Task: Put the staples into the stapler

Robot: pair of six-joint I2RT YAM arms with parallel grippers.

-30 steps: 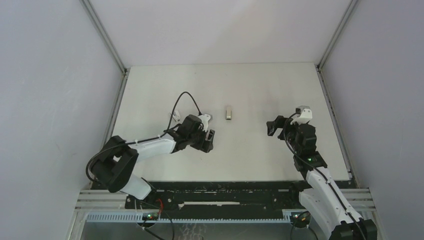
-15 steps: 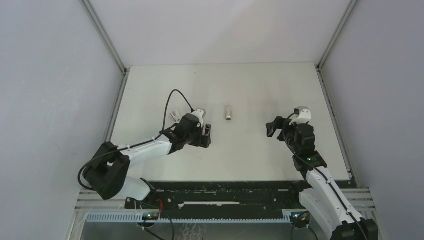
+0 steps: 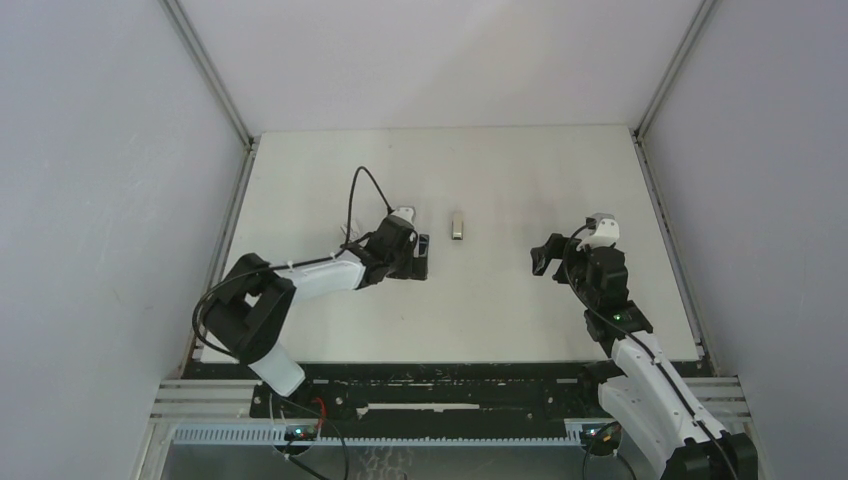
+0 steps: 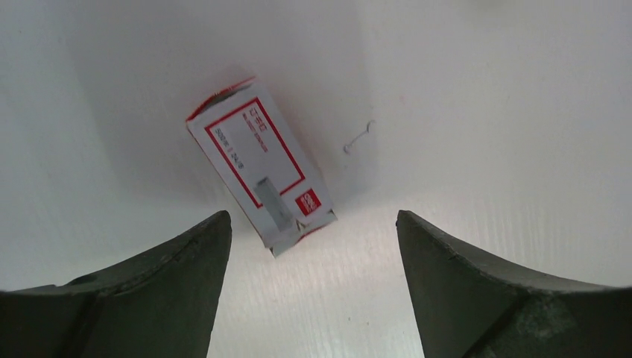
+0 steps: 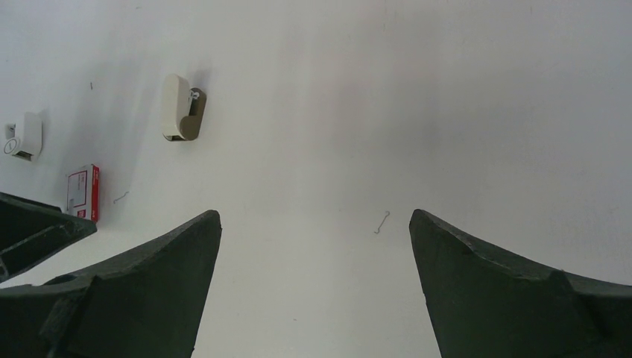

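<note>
- Stapler (image 3: 457, 226) lay on the worktop (image 3: 520, 170) between the two arms, in the same spot as a second before and touched by neither.
- Over that second the left arm had swung forward and inward. This brought the left tool (image 4: 311, 218) above a red-and-white box (image 4: 257, 168), just beside the stapler on its left.
- The left tool's fingers stood wide apart and held nothing. In its wrist view the box lay tilted beyond the tips, clear of both. From above, the tool hid the box.
- No loose strip of staples showed anywhere on the worktop.
- A grey bar (image 4: 273, 200) ran along the box's face to its torn-looking end. Whether that was the strip itself or only print, I could not tell.
- The right tool (image 5: 313, 214) had hardly shifted. Its fingers were also apart and empty, well to the right of the stapler and pointing toward it.
- One bent single staple (image 4: 359, 137) lay near the box, probably of no use for loading.
- Judged from this, the task had barely begun. The left arm's move read as an approach to the box, where the strip most likely was.
- The box looked light, so a closing grip could easily nudge it aside.
</note>
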